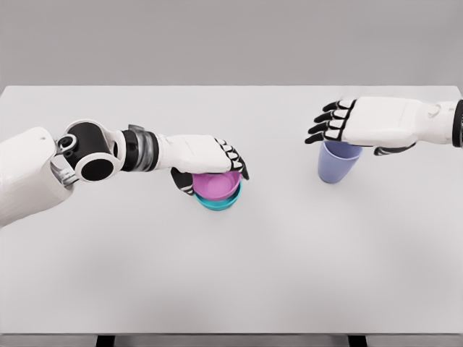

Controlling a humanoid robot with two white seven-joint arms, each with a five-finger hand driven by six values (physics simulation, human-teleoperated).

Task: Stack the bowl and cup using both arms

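Bowl (217, 190) mid-surface (231, 275), left robot hand (210, 159) clamped on it | cup (337, 160) well right of bowl, right robot hand (347, 123) splayed above | we judge the ungripped cup may tip.

The bench (231, 275) has a smooth, matt, pale grey top with no grain or sheen. The pink bowl (217, 184), the teal bowl (217, 202) beneath it and the lilac cup (337, 163) all look like smooth plastic with a soft, nearly matt finish. Both hands, the left hand (206, 155) and the right hand (362, 123), have smooth white shells like hard plastic, with darker black fingers (322, 129) and a duller grey, metal-looking band at the left wrist (141, 150).
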